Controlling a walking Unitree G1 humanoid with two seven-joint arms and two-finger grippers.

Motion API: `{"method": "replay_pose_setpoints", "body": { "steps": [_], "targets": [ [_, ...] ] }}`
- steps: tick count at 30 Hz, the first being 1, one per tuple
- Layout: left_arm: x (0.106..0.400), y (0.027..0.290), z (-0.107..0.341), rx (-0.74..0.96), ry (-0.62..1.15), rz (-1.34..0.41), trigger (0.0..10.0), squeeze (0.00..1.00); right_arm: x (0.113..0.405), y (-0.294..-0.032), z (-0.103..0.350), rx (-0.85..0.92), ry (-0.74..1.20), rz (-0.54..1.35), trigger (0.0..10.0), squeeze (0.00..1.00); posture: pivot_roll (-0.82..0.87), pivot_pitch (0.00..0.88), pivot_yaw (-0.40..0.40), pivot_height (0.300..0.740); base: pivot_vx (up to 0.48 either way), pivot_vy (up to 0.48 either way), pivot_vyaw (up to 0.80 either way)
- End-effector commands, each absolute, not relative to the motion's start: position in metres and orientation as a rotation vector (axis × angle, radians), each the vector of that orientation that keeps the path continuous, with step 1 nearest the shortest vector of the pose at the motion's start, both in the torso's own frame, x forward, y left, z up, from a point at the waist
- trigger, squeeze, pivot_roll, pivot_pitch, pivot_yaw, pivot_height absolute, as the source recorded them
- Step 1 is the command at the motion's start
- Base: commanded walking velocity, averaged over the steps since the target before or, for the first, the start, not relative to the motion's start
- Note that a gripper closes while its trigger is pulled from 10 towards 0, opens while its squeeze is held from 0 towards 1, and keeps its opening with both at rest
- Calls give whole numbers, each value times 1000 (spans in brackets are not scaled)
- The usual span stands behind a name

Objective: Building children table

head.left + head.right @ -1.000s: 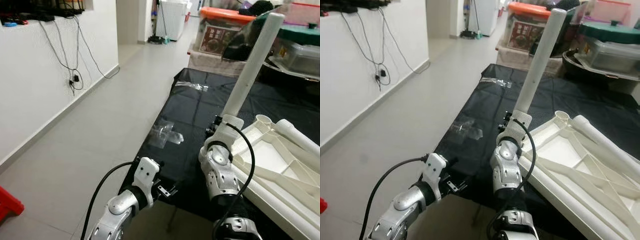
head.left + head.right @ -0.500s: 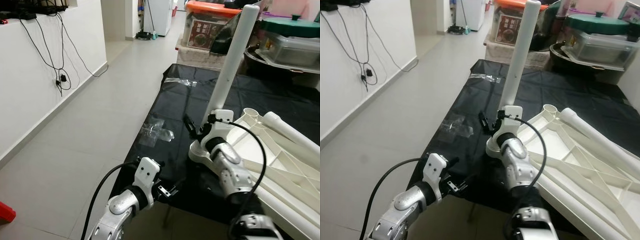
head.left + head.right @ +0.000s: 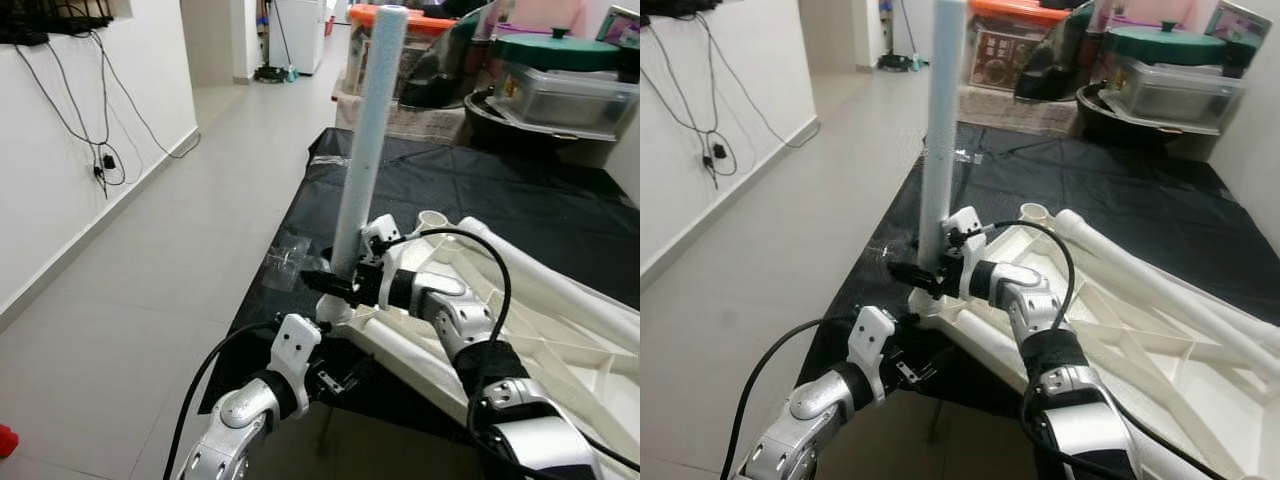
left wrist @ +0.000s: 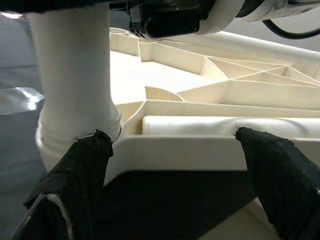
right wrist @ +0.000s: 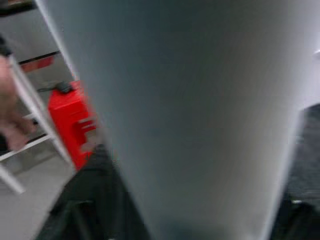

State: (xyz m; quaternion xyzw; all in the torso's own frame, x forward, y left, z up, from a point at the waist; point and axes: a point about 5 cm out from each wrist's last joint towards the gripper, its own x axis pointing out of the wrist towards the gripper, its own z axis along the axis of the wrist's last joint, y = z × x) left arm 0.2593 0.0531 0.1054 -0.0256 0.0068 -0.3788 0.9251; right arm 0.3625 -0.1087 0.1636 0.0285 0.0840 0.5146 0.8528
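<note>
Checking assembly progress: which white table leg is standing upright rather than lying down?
The leg held by the right end effector, standing in the tabletop's corner socket. The other legs lie flat across the upturned tabletop.

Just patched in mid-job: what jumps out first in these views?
The tall white table leg stands nearly upright at the near corner of the upturned white tabletop, gripped low by the right tool. The tabletop lies on a black sheet. Just below that corner, the left tool is open, fingers spanning the tabletop's edge.
</note>
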Motion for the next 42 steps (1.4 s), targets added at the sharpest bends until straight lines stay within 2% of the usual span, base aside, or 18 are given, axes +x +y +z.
{"method": "replay_pose_setpoints", "body": {
  "steps": [1, 6, 9, 11, 13, 14, 15, 16, 18, 25, 26, 27, 29, 30, 32, 33, 34, 42],
  "targets": [
    [257, 53, 104, -47, 23, -777, 10000, 0, 363, -101, 157, 32, 209, 1078, 0, 0, 116, 0, -109, 740, 0, 0, 0],
    [257, 53, 104, -49, 23, -776, 10000, 0, 372, -106, 156, 13, 189, 919, 0, 0, 116, 0, -108, 740, 0, 0, 0],
    [257, 53, 104, -51, 24, -775, 10000, 0, 388, -129, 157, 62, 139, 467, 0, 0, 111, 0, -108, 740, 0, 0, 0],
    [257, 53, 104, -51, 24, -775, 10000, 0, 388, -129, 157, 62, 139, 467, 0, 0, 111, 0, -108, 740, 0, 0, 0],
    [258, 54, 104, -50, 25, -776, 10000, 0, 388, -162, 153, 123, 108, -2, 0, 0, 101, 0, -100, 740, 0, 0, 0],
    [258, 54, 104, -50, 25, -776, 10000, 0, 388, -162, 153, 123, 108, -2, 0, 0, 101, 0, -100, 740, 0, 0, 0],
    [258, 54, 104, -50, 26, -776, 10000, 0, 383, -176, 151, 151, 103, -185, 0, 0, 101, 0, -100, 740, 0, 0, 0],
    [258, 54, 104, -50, 26, -776, 10000, 0, 383, -176, 151, 151, 103, -185, 0, 0, 101, 0, -100, 740, 0, 0, 0],
    [259, 54, 104, -47, 26, -779, 10000, 0, 366, -183, 149, 182, 32, -393, 0, 0, 103, 0, -93, 740, 0, 0, 0],
    [260, 55, 104, -42, 24, -776, 10000, 0, 351, -163, 150, 253, -35, -460, 0, 0, 105, 0, -93, 740, 0, 0, 0],
    [260, 55, 104, -42, 24, -776, 10000, 0, 352, -154, 151, 254, -47, -417, 4039, 0, 105, 0, -93, 740, 0, 0, 0],
    [260, 55, 104, -42, 25, -776, 10000, 0, 356, -142, 153, 251, -68, -320, 10000, 0, 104, 0, -91, 740, 0, 0, 0],
    [260, 55, 104, -43, 25, -776, 10000, 0, 357, -133, 154, 247, -83, -252, 10000, 0, 104, 0, -91, 740, 0, 0, 0],
    [260, 55, 104, -43, 26, -776, 10000, 0, 357, -127, 155, 237, -96, -218, 10000, 1000, 104, 0, -91, 740, 0, 0, 0],
    [260, 55, 104, -44, 26, -776, 10000, 0, 356, -124, 156, 229, -103, -200, 10000, 1000, 105, 0, -91, 740, 0, 0, 0],
    [260, 55, 104, -44, 26, -776, 10000, 0, 354, -127, 157, 201, -117, -195, 10000, 918, 106, 0, -93, 740, 0, 0, 0],
    [260, 55, 104, -44, 25, -776, 10000, 0, 355, -128, 156, 204, -120, -142, 10000, 0, 106, 0, -93, 740, 0, 0, 0],
    [260, 54, 104, -45, 25, -777, 10000, 0, 358, -139, 154, 178, -87, 142, 10000, 0, 100, 0, -91, 740, 0, 0, 0]
  ]
}}
